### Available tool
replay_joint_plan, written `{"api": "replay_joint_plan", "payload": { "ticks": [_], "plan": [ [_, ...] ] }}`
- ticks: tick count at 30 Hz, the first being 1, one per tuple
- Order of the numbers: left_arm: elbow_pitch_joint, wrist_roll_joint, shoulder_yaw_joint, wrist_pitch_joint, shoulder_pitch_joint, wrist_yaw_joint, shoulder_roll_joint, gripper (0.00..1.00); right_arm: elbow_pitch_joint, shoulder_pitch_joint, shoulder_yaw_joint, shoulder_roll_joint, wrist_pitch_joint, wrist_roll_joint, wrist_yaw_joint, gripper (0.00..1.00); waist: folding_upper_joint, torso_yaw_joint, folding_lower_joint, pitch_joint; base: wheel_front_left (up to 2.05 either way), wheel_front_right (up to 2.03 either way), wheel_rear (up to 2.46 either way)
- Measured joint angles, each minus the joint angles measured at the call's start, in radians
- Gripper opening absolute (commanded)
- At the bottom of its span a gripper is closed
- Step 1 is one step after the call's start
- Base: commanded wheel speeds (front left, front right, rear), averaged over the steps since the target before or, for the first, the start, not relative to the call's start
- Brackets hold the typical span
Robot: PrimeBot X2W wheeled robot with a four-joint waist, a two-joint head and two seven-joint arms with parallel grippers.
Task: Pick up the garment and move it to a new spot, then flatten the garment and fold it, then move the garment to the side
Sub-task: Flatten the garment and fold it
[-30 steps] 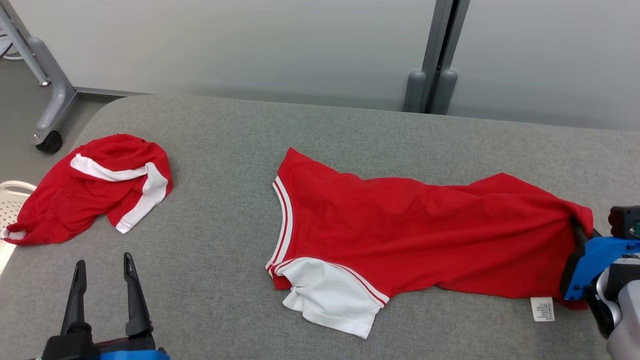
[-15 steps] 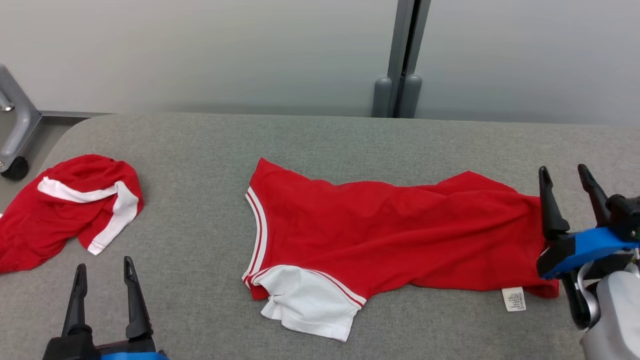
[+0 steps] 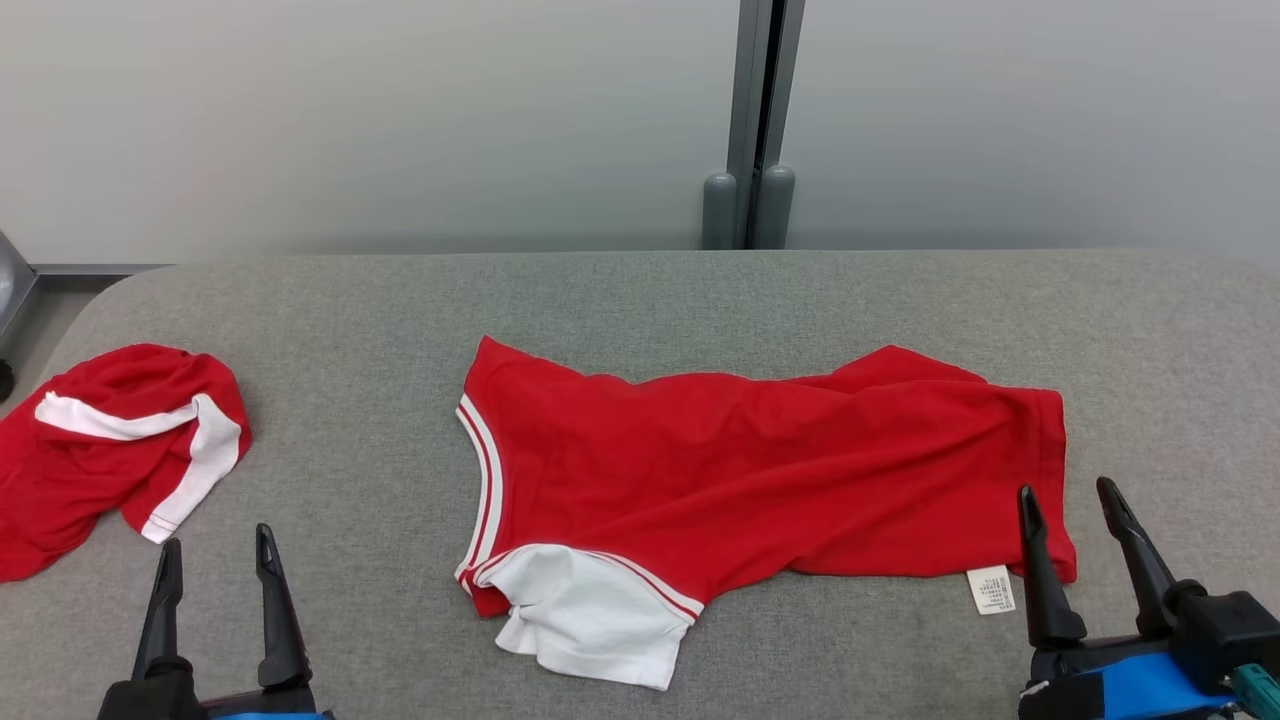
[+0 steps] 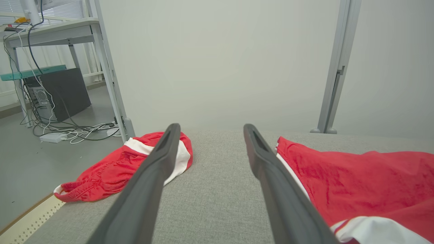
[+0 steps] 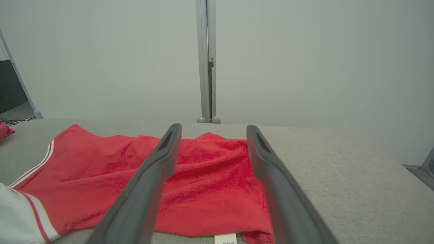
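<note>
Grey tabletop (image 3: 700, 300) is carrying a limp, light shirt (image 3: 760, 470), possibly doubled underneath; left gripper (image 3: 217, 537) and right gripper (image 3: 1065, 487) are hovering released, hem (image 3: 1052, 450) corners looking best for gripping.

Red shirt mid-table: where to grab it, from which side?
On the red shirt, grip the hem corner beside the white label, right pincer coming low from the near side. The hem lies flat and straight there, just ahead of the open pincer; the middle is wrinkled.
</note>
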Motion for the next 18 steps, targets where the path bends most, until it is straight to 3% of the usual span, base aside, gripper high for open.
{"api": "replay_joint_plan", "payload": {
  "ticks": [18],
  "plan": [
    [0.035,0.012,0.002,0.0,0.016,-0.004,0.007,1.0,0.053,0.054,-0.007,0.023,0.011,-0.016,0.0,1.0,0.0,-0.014,0.0,-0.029,0.0,0.0,0.0]
  ]
}}
